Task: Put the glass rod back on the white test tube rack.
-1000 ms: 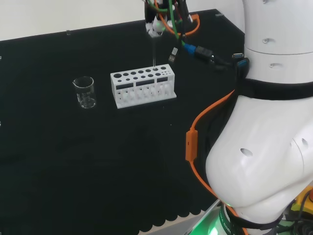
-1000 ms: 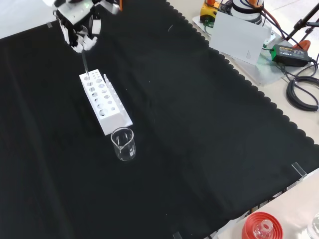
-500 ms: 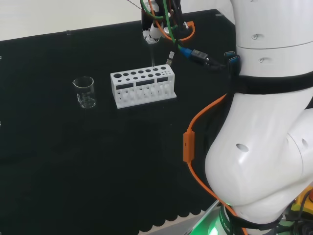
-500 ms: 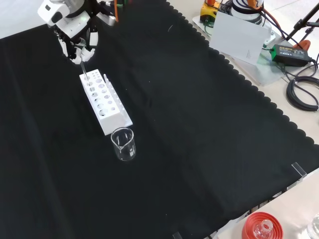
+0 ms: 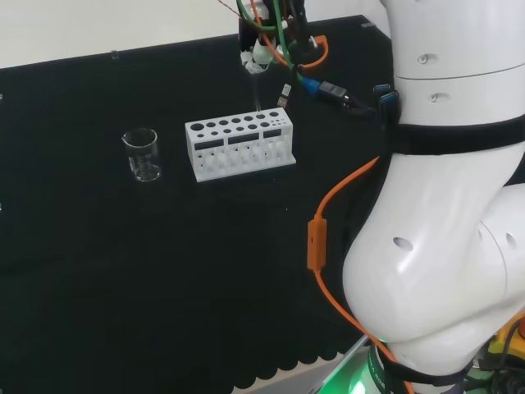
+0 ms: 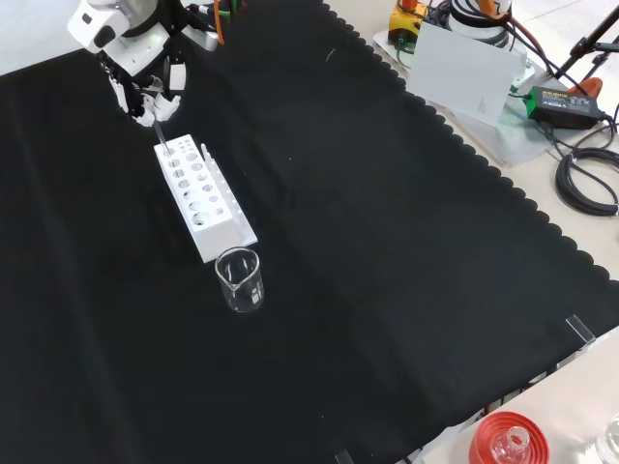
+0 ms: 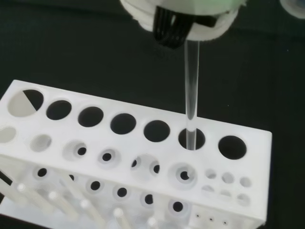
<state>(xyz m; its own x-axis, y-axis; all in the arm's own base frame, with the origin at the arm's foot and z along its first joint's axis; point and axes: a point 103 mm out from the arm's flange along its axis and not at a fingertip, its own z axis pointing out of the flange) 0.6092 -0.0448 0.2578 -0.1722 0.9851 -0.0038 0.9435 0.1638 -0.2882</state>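
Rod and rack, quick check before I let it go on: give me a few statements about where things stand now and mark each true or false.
1. The rod hangs about upright with its lower end in a hole of the rack. True.
2. That hole is in the middle of its row. False: it is the second hole from one end.
3. The hand is above the rack, shut on the rod's top. True.
4. The beaker lies tipped on its side. False: it stands upright on the cloth, beside the rack's end and apart from it.
5. In the head view the beaker is right of the rack. False: it is to the left.
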